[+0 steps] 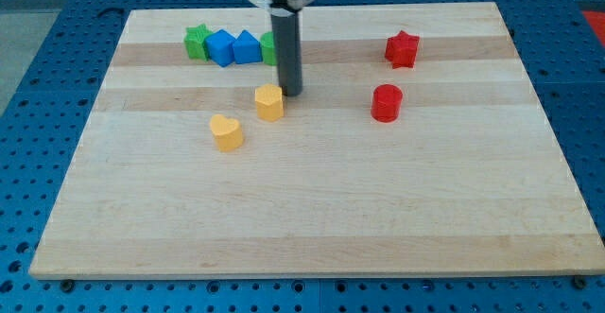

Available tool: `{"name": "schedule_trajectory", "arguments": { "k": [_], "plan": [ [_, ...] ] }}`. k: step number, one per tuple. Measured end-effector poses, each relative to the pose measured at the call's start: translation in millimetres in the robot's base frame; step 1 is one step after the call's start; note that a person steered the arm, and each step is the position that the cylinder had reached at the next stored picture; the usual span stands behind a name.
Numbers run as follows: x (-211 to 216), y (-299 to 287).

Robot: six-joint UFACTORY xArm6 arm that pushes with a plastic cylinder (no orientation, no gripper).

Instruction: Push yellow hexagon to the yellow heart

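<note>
The yellow hexagon (269, 102) sits on the wooden board a little above and to the right of the yellow heart (227, 132), with a small gap between them. My tip (289, 93) is just to the upper right of the yellow hexagon, touching or nearly touching its side. The rod rises straight up from there to the view's top.
A row at the view's top left holds a green star (197, 41), a blue cube (220, 47), a blue triangular block (247, 46) and a green block (270, 47) partly hidden by the rod. A red star (402, 49) and a red cylinder (387, 103) stand on the right.
</note>
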State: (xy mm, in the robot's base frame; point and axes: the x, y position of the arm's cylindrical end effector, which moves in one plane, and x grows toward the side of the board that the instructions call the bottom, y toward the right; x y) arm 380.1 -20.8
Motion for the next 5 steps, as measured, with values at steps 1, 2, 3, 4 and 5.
{"name": "schedule_trajectory", "arguments": {
  "k": [1, 2, 3, 4, 5],
  "plan": [
    [21, 6],
    [13, 5],
    [-2, -9],
    [-18, -30],
    [-13, -55]
  ]
}}
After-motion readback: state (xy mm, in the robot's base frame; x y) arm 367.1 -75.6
